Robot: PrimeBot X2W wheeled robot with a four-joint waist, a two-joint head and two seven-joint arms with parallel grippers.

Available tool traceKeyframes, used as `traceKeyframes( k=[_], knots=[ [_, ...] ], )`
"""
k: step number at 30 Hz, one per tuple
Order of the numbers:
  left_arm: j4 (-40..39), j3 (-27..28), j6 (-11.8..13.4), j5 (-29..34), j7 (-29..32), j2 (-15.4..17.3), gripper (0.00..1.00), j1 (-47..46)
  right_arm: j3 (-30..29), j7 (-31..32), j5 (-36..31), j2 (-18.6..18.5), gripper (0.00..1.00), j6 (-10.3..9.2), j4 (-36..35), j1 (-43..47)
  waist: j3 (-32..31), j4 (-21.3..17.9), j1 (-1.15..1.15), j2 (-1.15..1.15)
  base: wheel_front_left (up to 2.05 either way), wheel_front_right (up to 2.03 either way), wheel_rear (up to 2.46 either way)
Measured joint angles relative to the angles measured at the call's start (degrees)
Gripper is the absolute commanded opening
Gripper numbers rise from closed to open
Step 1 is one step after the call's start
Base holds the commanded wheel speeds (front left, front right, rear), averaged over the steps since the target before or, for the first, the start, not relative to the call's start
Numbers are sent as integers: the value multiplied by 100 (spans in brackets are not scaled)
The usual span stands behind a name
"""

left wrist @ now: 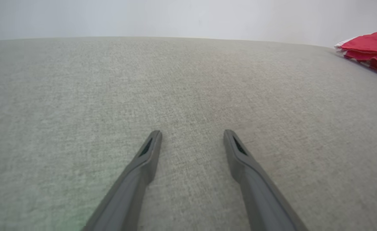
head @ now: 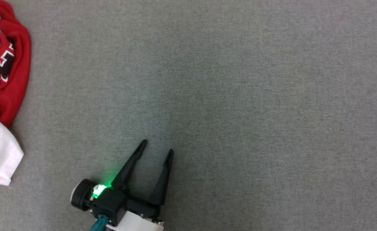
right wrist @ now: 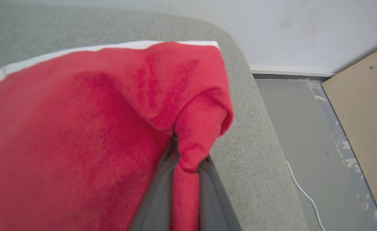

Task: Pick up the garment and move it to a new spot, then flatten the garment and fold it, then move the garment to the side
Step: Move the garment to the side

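Observation:
The garment (head: 5, 80) is red with white sleeves and a black-and-white print, and lies bunched at the far left edge of the head view. My left gripper (head: 156, 145) stands open over bare grey fabric well to the garment's right, with nothing between its fingers. In the left wrist view the same open gripper (left wrist: 192, 132) points across the grey surface, and the garment (left wrist: 373, 48) lies far off at the upper right. In the right wrist view my right gripper (right wrist: 188, 160) is shut on a red fold of the garment (right wrist: 79, 134), which drapes over and hides the fingertips.
The grey fabric surface (head: 240, 96) stretches wide to the right of the garment. Its rounded corner (right wrist: 249, 106) drops off to a grey floor (right wrist: 304, 128) with a white cable (right wrist: 304, 192); a tan wooden panel (right wrist: 365, 122) and a pale wall (right wrist: 288, 32) lie beyond.

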Motion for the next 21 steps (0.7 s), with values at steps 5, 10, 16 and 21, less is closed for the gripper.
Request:
traceKeyframes(
  k=[5, 10, 16, 21],
  knots=[
    [-34, 5, 34, -7, -4, 9, 100, -1, 8, -237, -516, -140, 0, 0, 392, -264, 56, 80, 0, 0, 0, 0, 0],
    [-37, 9, 71, -18, -7, 9, 100, -2, -66, -604, -856, -152, 100, 0, 805, -504, 61, 61, 0, 0, 0, 0, 0],
    [70, 32, 129, -99, 13, 7, 100, -2, 42, -1131, -1116, -75, 100, 0, 962, -534, -113, -10, 0, -1, 0, 0, 0],
    [159, 107, 202, -225, 42, -2, 100, 176, 40, -1764, -1090, 167, 100, 0, 772, -331, -461, -104, 0, -1, 0, 0, 0]
  ],
)
